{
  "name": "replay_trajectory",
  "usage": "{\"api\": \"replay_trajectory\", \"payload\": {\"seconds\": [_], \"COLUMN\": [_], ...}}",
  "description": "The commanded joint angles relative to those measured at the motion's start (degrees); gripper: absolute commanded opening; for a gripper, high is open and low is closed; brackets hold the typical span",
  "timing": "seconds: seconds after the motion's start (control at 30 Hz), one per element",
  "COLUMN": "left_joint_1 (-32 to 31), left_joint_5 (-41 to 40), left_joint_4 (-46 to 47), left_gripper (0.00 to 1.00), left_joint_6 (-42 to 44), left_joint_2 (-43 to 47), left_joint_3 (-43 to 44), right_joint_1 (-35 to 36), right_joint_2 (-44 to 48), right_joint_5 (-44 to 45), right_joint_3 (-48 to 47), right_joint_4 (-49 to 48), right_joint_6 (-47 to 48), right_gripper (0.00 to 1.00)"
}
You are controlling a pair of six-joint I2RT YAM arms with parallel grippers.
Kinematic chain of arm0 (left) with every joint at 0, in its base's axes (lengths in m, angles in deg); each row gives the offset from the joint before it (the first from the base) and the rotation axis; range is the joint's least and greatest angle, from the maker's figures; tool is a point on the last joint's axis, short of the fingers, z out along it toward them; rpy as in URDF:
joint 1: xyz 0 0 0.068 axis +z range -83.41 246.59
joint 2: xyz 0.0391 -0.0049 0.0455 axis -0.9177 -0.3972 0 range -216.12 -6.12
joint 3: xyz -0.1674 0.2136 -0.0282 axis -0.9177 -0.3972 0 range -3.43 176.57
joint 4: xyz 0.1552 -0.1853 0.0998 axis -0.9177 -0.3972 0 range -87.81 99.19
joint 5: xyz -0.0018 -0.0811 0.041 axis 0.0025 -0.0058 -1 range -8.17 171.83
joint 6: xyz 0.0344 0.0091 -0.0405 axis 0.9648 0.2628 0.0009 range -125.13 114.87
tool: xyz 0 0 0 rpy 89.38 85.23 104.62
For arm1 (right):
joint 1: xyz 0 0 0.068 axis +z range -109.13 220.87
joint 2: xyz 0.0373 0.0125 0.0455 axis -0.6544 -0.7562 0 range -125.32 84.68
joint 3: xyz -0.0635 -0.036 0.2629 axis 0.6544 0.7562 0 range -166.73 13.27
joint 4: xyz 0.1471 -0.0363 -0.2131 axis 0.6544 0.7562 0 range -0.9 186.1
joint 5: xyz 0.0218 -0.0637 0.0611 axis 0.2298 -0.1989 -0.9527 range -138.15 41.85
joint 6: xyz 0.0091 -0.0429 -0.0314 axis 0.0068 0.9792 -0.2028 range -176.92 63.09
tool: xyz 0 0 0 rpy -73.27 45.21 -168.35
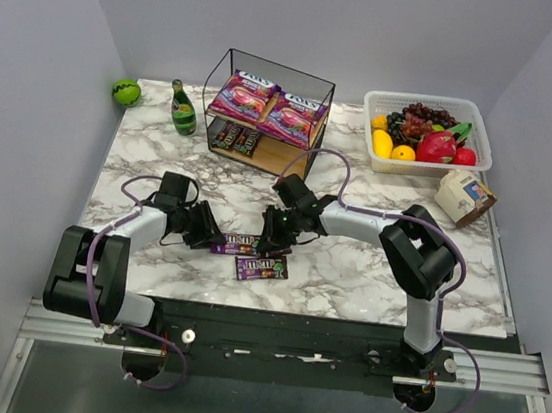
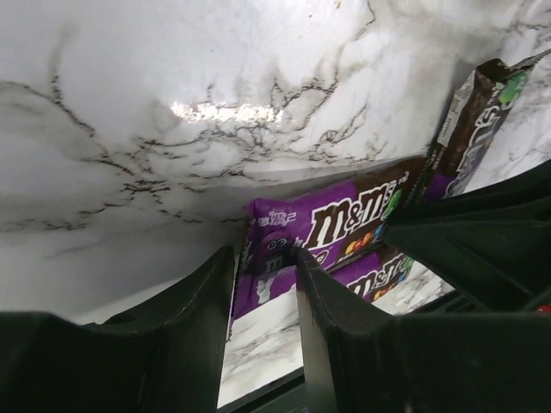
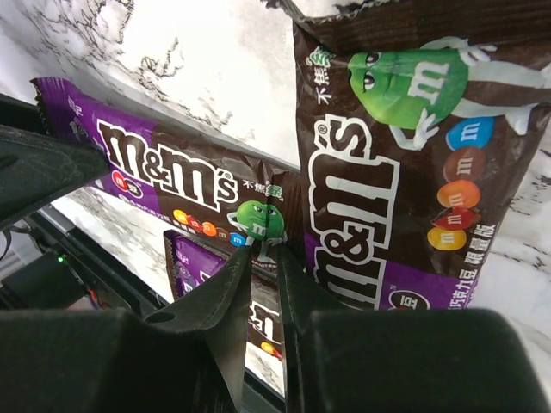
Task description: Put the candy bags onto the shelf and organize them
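Note:
The shelf (image 1: 312,120) stands at the back with two pink FOX'S bags (image 1: 268,107) on its top board and two M&M's packets (image 1: 236,139) on the lower board. Three more M&M's packets lie near the table's front. My left gripper (image 1: 213,240) (image 2: 265,258) is closing on the purple left end of one packet (image 1: 237,245) (image 2: 344,219). My right gripper (image 1: 270,238) (image 3: 265,251) pinches the same packet's (image 3: 155,172) right end by the green figure. A second packet (image 1: 261,267) (image 3: 215,280) lies just in front of it. A third packet (image 3: 413,172) (image 2: 473,112) sits beside my right fingers.
A green bottle (image 1: 183,110) and a green ball (image 1: 126,91) stand left of the shelf. A white fruit basket (image 1: 426,132) and a small beige carton (image 1: 465,196) are at the back right. Both arms meet over the front middle of the marble table (image 1: 369,268).

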Motion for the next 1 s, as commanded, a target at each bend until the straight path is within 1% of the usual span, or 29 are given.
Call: {"api": "replay_trajectory", "payload": {"seconds": [0.0, 0.03, 0.13, 0.3, 0.33, 0.37, 0.43, 0.5, 0.57, 0.6, 0.67, 0.73, 0.83, 0.87, 0.97], "left_joint_1": [0.72, 0.81, 1.34, 1.6, 1.69, 1.78, 1.87, 2.04, 2.39, 2.48, 2.74, 3.1, 3.27, 3.27, 3.27], "left_joint_5": [6.03, 6.47, 7.62, 8.15, 8.15, 8.15, 8.15, 8.32, 8.41, 8.5, 7.71, 6.4, 3.93, 3.58, 1.21], "left_joint_4": [6.35, 6.61, 6.44, 4.34, 4.07, 3.98, 3.46, 3.1, 3.19, 3.1, 3.36, 4.07, 6.7, 7.4, 10.74], "left_gripper": [0.43, 0.43, 0.36, 0.22, 0.18, 0.1, 0.01, 0.0, 0.0, 0.0, 0.0, 0.0, 0.0, 0.0, 0.0], "left_joint_6": [-2.31, -2.31, -1.87, -0.38, -0.29, -0.29, -0.38, -0.99, -2.13, -2.66, -3.97, -6.96, -11.25, -12.23, -16.98], "left_joint_2": [-1.33, -1.59, -1.86, -1.42, -1.16, -0.98, -1.15, -1.07, -0.28, 0.07, 1.91, 4.8, 8.85, 9.56, 11.06], "left_joint_3": [-1.59, -1.68, -1.59, -0.98, -0.97, -0.97, -0.45, -0.01, 0.78, 1.04, 2.19, 3.32, 4.99, 5.44, 7.11], "right_joint_1": [0.11, 0.11, 0.19, 0.11, 0.11, 0.11, 0.11, 0.11, 0.19, 0.11, 0.11, 0.11, 0.11, 0.11, 0.19], "right_joint_2": [-2.83, -2.92, -3.27, -3.18, -3.01, -2.49, -1.61, 1.19, 3.92, 7.07, 10.42, 15.5, 21.84, 23.08, 27.47], "right_joint_5": [5.36, 5.53, 5.89, 6.5, 6.94, 7.2, 9.04, 10.89, 14.66, 15.98, 19.76, 22.66, 24.6, 25.39, 26.89], "right_joint_3": [-0.43, -0.52, -0.61, -0.78, -0.78, -0.61, -0.35, 0.7, 1.41, 2.2, 3.25, 4.66, 6.42, 6.68, 8.17], "right_joint_4": [4.0, 4.18, 4.71, 5.5, 5.67, 5.85, 6.2, 6.73, 7.51, 7.87, 8.48, 8.75, 9.28, 9.71, 10.68], "right_joint_6": [2.86, 3.13, 3.13, 3.04, 2.95, 2.78, 1.99, 1.55, 1.11, 1.02, 1.02, 1.11, 0.67, 0.49, -0.3], "right_gripper": [0.27, 0.27, 0.27, 0.27, 0.27, 0.27, 0.27, 0.28, 0.32, 0.33, 0.36, 0.38, 0.42, 0.45, 0.48]}}
